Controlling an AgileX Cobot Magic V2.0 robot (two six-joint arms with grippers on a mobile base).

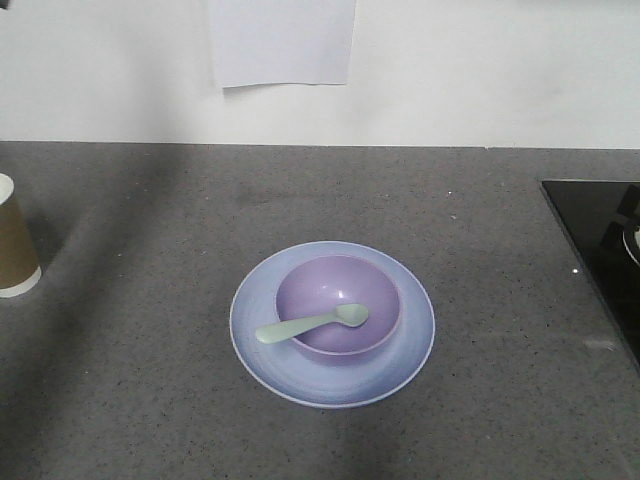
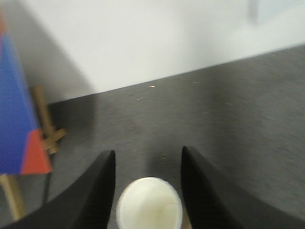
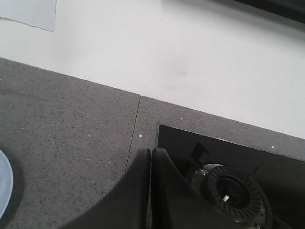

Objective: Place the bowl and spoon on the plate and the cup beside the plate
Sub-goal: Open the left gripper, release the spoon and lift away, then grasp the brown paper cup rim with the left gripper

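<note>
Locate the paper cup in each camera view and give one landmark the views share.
Front view: the cup stands at the far left edge, cut off by the frame, well apart from the plate.
Left wrist view: bottom centre, seen from above between the open left gripper fingers.
Right wrist view: not in it.
Shared landmark: the grey speckled countertop meeting the white wall.

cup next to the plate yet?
No, the cup stands at the counter's far left edge, well apart from the plate.
</note>
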